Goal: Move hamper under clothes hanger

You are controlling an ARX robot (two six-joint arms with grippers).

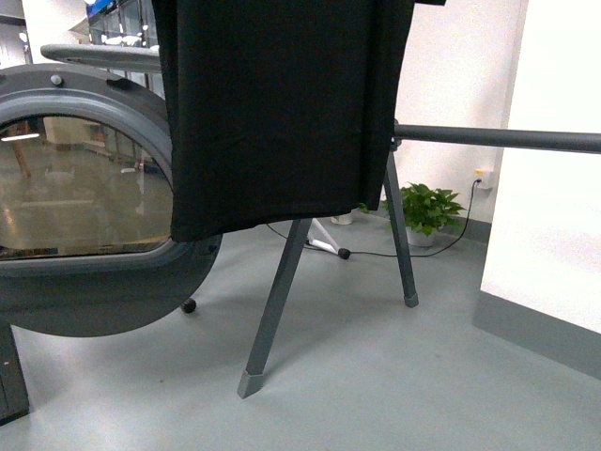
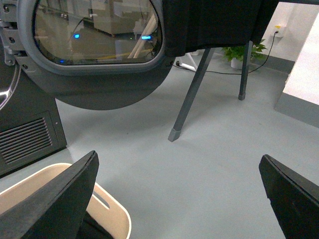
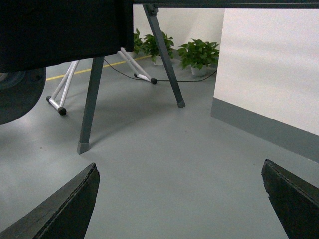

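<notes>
So, progress: barely started by the look of it, hamper (image 2: 113, 209) not yet under the clothes hanger (image 1: 498, 138).
Hamper spot: low beside the dryer (image 2: 30, 139), partly hidden behind one left finger, well apart from the rack's legs.
Under the bar: just bare grey floor (image 1: 376, 376), with a black garment (image 1: 282, 103) hanging above it.
Left gripper (image 2: 178, 164): jaws spread wide, nothing between them; one finger over the hamper's rim in view, contact impossible to call.
Right gripper (image 3: 179, 172): same deal, wide apart and empty, only floor beneath.
Left to do: probably grab the tub by its rim or handle slot, then get it across beneath the garment.
Writing/brands: none readable anywhere, no logo showing on tub, dryer or rack.
</notes>
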